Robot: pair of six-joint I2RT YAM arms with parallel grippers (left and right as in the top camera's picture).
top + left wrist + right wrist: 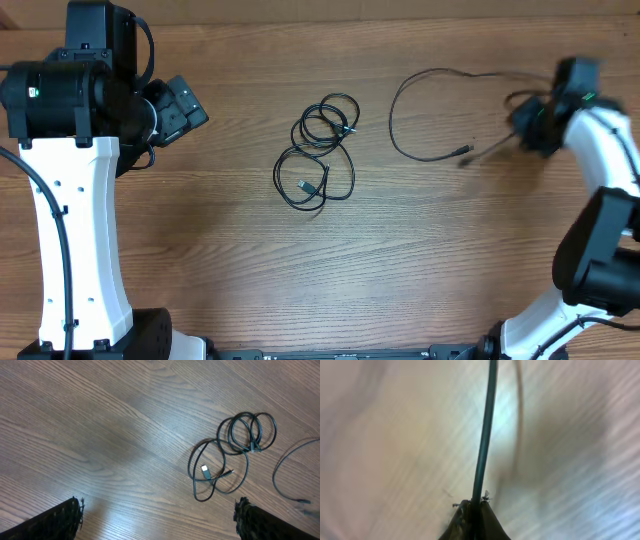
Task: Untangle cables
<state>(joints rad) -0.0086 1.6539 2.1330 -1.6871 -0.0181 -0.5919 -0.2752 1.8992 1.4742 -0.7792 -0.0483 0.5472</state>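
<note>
A tangle of thin black cables (318, 150) lies coiled at the table's middle, with one silver plug inside its lower loop; the left wrist view has it (235, 455) at the right. One separate cable (392, 120) curves off to the right, its plug end (464, 152) resting on the wood. My right gripper (520, 125) is shut on that strand near its far end; the right wrist view shows the cable (486, 425) running straight up out of the pinched jaws (476, 507). At the far left, well away from the tangle, my left gripper (192, 108) stands wide open and holds nothing (157, 520).
The wooden table (200, 230) is bare to the left of the tangle and along the front. The white left arm (75, 220) stands at the left edge and the right arm (600, 200) at the right edge.
</note>
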